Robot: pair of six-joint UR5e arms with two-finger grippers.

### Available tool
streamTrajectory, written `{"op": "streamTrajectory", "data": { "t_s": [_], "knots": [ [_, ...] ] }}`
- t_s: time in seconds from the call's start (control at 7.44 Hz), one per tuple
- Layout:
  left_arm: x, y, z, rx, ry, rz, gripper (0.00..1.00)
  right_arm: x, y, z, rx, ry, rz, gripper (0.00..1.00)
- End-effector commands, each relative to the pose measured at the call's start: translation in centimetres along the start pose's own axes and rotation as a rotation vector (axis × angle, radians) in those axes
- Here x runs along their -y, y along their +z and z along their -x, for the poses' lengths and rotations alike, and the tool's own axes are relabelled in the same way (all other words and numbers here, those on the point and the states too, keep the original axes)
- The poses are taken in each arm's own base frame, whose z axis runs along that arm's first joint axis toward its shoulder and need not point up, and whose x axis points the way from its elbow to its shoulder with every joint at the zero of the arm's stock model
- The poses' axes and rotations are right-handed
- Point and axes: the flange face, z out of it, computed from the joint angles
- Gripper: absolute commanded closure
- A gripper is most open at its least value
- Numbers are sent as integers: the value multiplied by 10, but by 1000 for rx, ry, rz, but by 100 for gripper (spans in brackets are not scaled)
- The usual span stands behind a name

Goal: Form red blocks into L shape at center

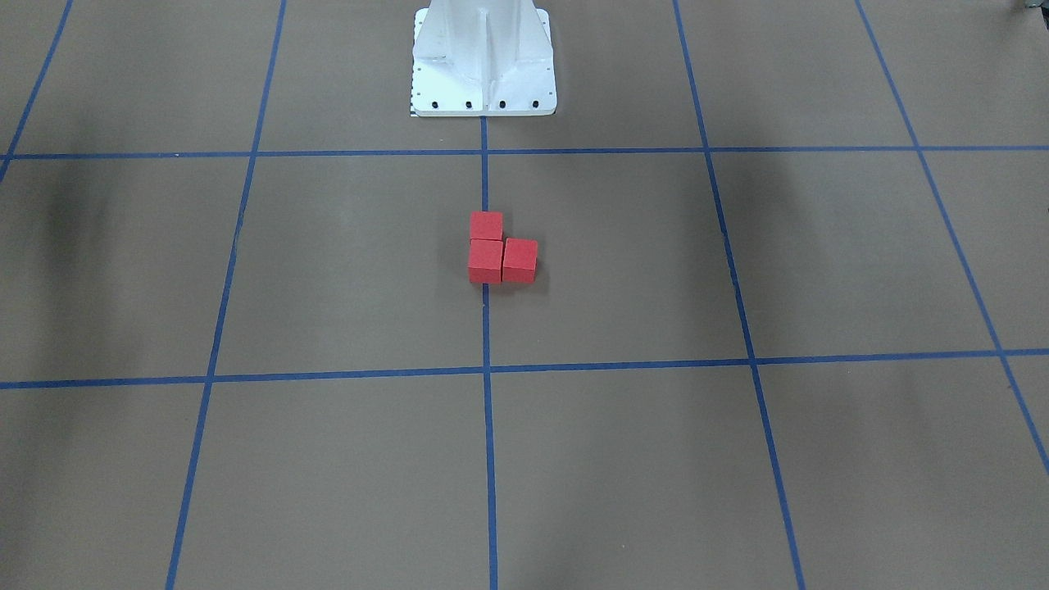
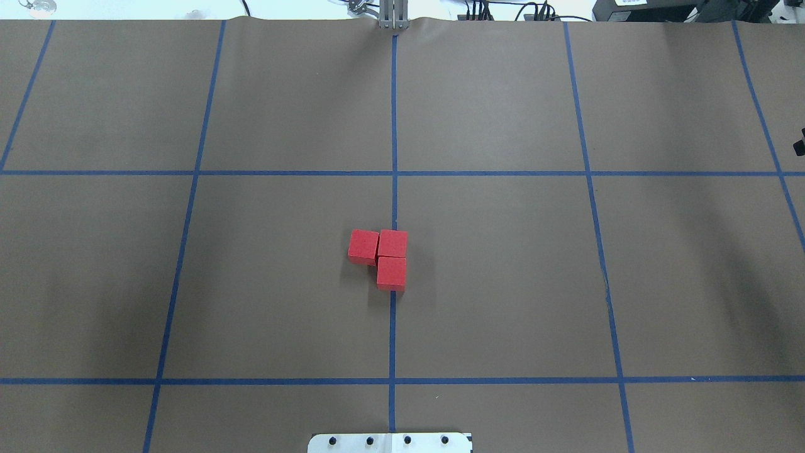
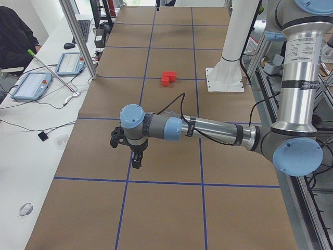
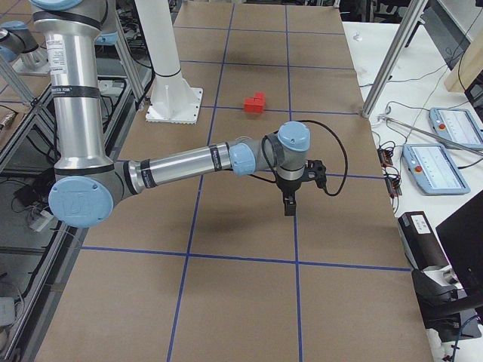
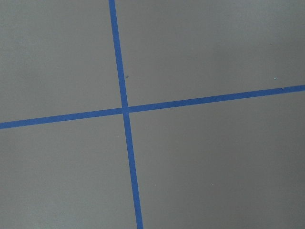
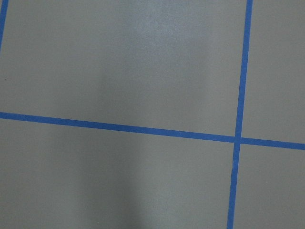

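Three red blocks sit touching in an L shape at the table's center, on the middle blue line: one [image 2: 363, 246], a corner one [image 2: 392, 243] and one [image 2: 391, 273]. They also show in the front view [image 1: 485, 260], the left view [image 3: 168, 78] and the right view [image 4: 256, 102]. My left gripper [image 3: 136, 160] hangs above the table far from the blocks, toward the table's left end. My right gripper [image 4: 288, 205] hangs far from them toward the right end. I cannot tell whether either is open or shut. Both wrist views show only brown paper and blue tape.
The robot's white base [image 1: 483, 61] stands on the near side of the blocks. Blue tape lines [image 2: 393, 189] grid the brown table cover. Tablets and cables [image 3: 31, 86] lie on the white bench beside the table. A metal post [image 3: 78, 36] stands at the table's far edge.
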Motion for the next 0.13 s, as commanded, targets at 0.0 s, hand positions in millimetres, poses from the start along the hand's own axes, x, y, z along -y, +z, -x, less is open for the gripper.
{"op": "streamTrajectory", "data": {
  "t_s": [0.0],
  "knots": [
    [-2, 1, 1, 0, -2, 2, 0, 0, -1, 0, 0, -1, -1, 0]
  ]
}}
